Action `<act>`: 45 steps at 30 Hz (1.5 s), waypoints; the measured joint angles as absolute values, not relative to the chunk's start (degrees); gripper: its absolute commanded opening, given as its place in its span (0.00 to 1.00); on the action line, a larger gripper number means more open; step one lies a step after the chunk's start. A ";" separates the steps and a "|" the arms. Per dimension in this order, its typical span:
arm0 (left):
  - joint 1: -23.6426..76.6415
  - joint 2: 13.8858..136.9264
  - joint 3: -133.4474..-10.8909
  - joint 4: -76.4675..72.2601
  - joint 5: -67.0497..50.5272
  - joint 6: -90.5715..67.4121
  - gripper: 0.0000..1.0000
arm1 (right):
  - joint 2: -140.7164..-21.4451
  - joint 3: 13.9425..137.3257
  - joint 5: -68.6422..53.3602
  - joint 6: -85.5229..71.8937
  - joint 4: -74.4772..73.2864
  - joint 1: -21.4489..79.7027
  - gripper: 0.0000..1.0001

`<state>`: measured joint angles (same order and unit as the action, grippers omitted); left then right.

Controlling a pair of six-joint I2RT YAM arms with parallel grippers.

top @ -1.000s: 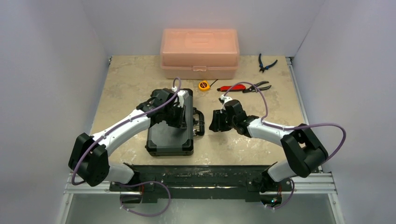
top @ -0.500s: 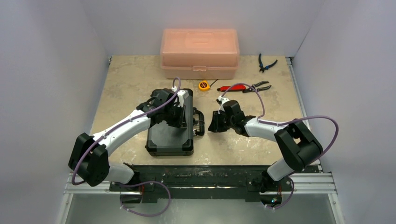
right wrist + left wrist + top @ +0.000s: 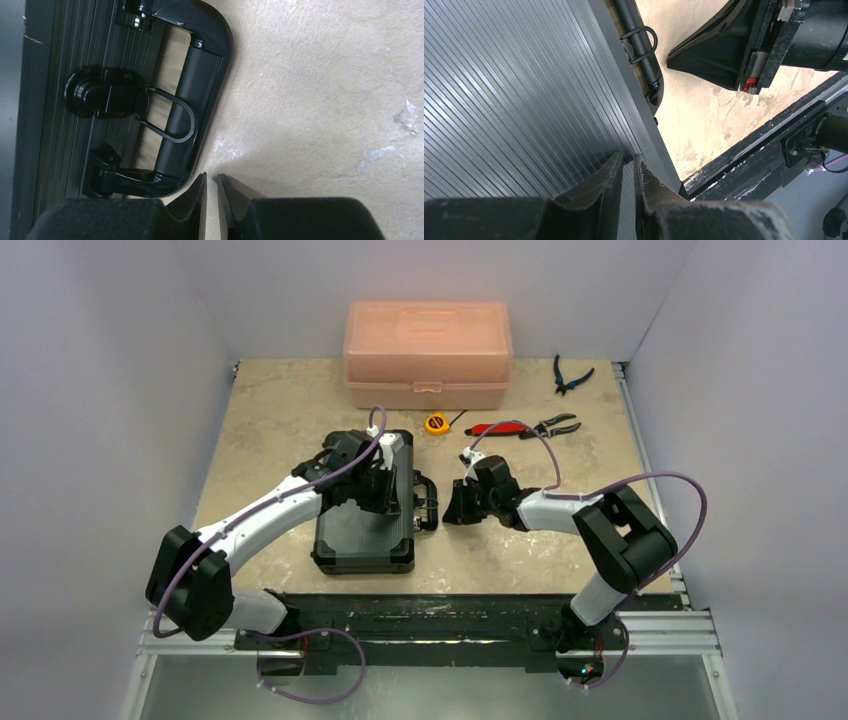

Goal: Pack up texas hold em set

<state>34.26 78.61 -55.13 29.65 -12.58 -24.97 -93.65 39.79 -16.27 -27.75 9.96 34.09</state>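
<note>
The small black briefcase [image 3: 365, 523] lies shut and flat on the table, its ribbed lid [image 3: 514, 100] up and its handle [image 3: 428, 502] toward the right. My left gripper [image 3: 388, 502] is shut and empty, its tips [image 3: 628, 159] pressed on the lid near the handle-side edge. My right gripper [image 3: 449, 512] is shut and empty, low over the table just right of the handle [image 3: 197, 87]. A wire latch loop [image 3: 172, 120] hangs from its clasp across the handle. Chips, cards, discs and dice are hidden.
A translucent pink plastic box [image 3: 428, 355] stands at the back. A yellow tape measure [image 3: 435, 424], a red utility knife and dark cutters [image 3: 570, 375] lie behind and to the right of the briefcase. The black rail [image 3: 430, 615] runs along the near edge.
My right gripper has crept left toward the briefcase handle, and its arm has folded further. The left arm and the briefcase have not moved.
</note>
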 measured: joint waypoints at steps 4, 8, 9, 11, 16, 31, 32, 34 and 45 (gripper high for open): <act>34.30 78.52 -55.11 29.63 -12.40 -24.99 0.13 | -94.91 40.45 -17.04 -27.90 11.20 34.09 0.15; 34.54 78.46 -55.11 29.63 -12.03 -25.02 0.13 | -96.09 41.15 -18.02 -28.03 12.05 34.06 0.13; 34.59 78.43 -55.11 29.65 -11.94 -25.02 0.13 | -96.40 41.36 -18.24 -28.08 12.19 34.06 0.13; 34.61 78.41 -55.11 29.65 -11.88 -25.02 0.13 | -96.97 41.71 -18.90 -28.05 12.45 34.06 0.12; 34.65 78.35 -55.11 29.67 -11.73 -25.02 0.13 | -97.80 42.61 -19.27 -28.05 12.34 33.80 0.10; 35.11 78.13 -55.11 29.74 -11.05 -25.15 0.13 | -98.26 48.53 -17.39 -27.31 6.90 33.74 0.08; 35.16 78.11 -55.11 29.74 -11.03 -25.17 0.13 | -98.26 48.86 -17.39 -27.24 6.85 33.74 0.08; 35.29 78.08 -55.11 29.76 -10.90 -25.28 0.13 | -98.26 49.34 -17.32 -27.07 6.81 33.74 0.08; 35.44 78.08 -55.11 29.85 -10.39 -25.96 0.12 | -98.26 49.76 -17.47 -26.83 5.48 33.74 0.06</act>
<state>35.44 78.08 -55.11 29.85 -10.39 -25.96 -98.26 49.76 -17.47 -26.83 5.48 33.74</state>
